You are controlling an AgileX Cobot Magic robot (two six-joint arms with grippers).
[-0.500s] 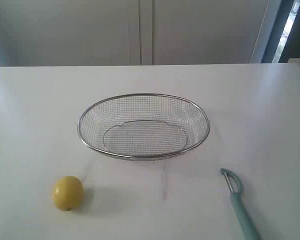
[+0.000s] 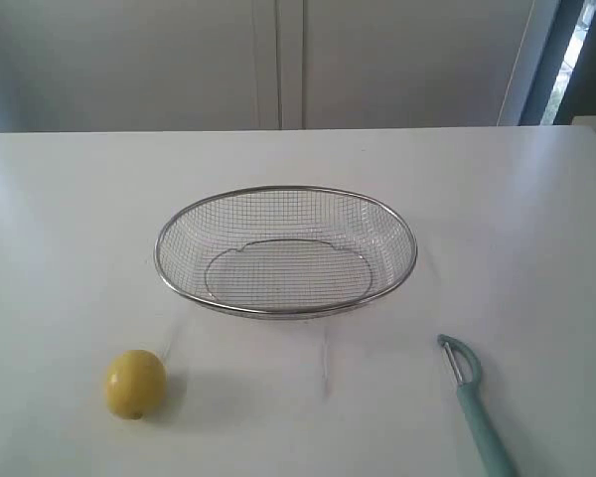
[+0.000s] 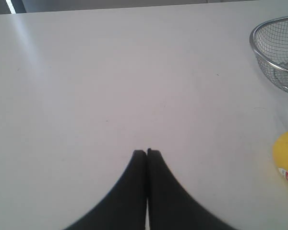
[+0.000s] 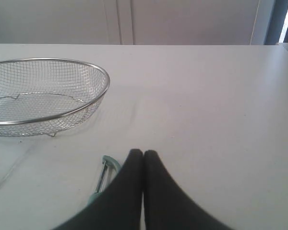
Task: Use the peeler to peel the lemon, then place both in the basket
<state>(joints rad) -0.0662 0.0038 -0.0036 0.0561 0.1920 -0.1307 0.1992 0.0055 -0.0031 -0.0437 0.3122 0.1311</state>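
White tabletop [image 2: 70, 219], pale cabinet panels behind it.

Near-left of the table: lemon [image 2: 135, 384] resting on the surface, well apart from the basket [image 2: 286, 188] and to its near-left.

Left wrist view: left gripper [image 3: 147, 152] has its two dark fingers pressed together tip to tip, gripping no object. Plain white surface lies ahead of them. The lemon sits off to one side of the fingertips at the frame edge, clearly apart from them, with a small sticker on its skin.

Centre: basket of wire mesh, standing upright on the table.

Near-right: peeler [image 2: 474, 397] lying flat, blade head pointing toward the basket, teal handle running off the near edge of the exterior view.

Right wrist view: right gripper [image 4: 143, 152] likewise closed tight, fingertips together, holding no object. The peeler's blade head lies on the table well below the fingertips, its handle hidden behind one finger. Finger and peeler do not touch.
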